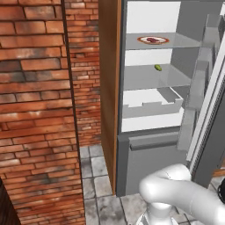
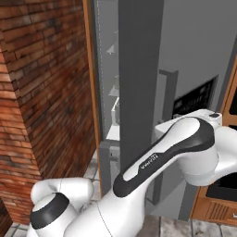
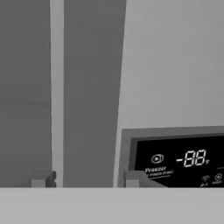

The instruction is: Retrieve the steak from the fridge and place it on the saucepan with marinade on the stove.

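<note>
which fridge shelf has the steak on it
The top shelf: the steak lies there on a plate. The shelf below holds a green fruit.

We count one fridge [image 1: 149, 145], door swung open, with one steak [image 1: 152, 40] on one plate [image 1: 163, 41], plus one little green fruit [image 1: 158, 67] a shelf lower. One display panel [image 3: 183, 162] (right ahead of the gripper [image 3: 89, 179]).
</note>
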Controlling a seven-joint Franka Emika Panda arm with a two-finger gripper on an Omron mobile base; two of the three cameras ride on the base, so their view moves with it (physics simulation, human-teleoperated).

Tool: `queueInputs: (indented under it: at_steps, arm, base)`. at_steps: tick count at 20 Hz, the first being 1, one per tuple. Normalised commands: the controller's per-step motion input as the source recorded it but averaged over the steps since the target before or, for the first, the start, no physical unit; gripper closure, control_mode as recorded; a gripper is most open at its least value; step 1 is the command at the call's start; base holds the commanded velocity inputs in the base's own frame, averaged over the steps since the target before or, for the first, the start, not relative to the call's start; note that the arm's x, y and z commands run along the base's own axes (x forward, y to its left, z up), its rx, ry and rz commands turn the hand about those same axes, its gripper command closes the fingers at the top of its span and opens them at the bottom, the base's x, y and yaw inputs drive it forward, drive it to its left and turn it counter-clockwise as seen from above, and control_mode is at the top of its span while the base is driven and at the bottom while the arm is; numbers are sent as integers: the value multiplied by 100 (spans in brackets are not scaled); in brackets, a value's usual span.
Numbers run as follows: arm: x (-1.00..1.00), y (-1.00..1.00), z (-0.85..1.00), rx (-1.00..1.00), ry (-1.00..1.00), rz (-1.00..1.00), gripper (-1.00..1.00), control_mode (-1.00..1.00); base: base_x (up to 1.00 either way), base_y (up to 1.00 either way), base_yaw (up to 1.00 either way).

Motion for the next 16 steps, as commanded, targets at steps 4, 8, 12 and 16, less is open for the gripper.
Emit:
queueInputs:
  at_steps: [4,8,12,16]
  arm:
    - [0,-34,0,0,-1,0,100,-100]
    - [0,-4,0,0,0,0,100,-100]
    - [-27,13,-2,0,-2,-10,-100,-100]
    - [-66,4,0,0,-10,-25,-100,-100]
  base:
    - [0,0,0]
    - [0,0,0]
    - [0,0,0]
    - [0,0,0]
